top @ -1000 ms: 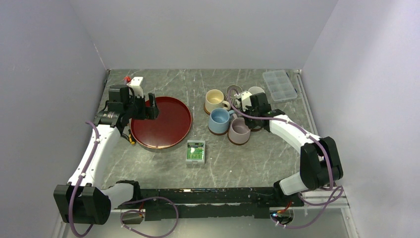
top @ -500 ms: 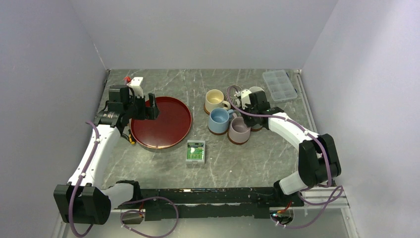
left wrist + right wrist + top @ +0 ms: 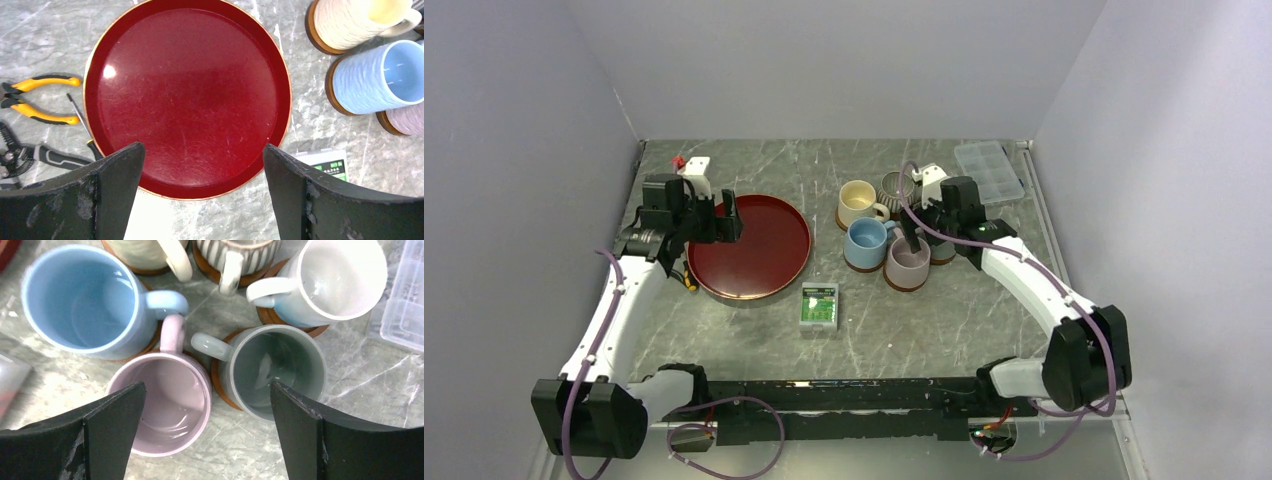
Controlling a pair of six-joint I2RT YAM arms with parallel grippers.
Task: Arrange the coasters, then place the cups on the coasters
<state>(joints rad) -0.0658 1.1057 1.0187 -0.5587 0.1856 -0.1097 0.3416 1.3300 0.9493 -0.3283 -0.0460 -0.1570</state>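
Six cups stand clustered at the right, each on a reddish-brown coaster (image 3: 217, 384): light blue (image 3: 80, 300), mauve-pink (image 3: 160, 402), grey-green (image 3: 272, 370), white (image 3: 340, 280), striped (image 3: 235, 252) and cream (image 3: 145, 250). My right gripper (image 3: 207, 390) hovers open above the pink and grey-green cups and holds nothing. From above it (image 3: 916, 228) covers the grey-green cup. My left gripper (image 3: 202, 150) is open and empty over the left side of the dark-red tray (image 3: 187, 90).
Yellow-handled pliers (image 3: 35, 97) and a screwdriver (image 3: 80, 117) lie left of the tray. A green-and-white box (image 3: 819, 306) sits in front of the cups. A clear compartment box (image 3: 990, 170) is behind them, near the right wall.
The right gripper went from shut to open, letting go at the grey-green cup, and drew up. The left arm stayed put.
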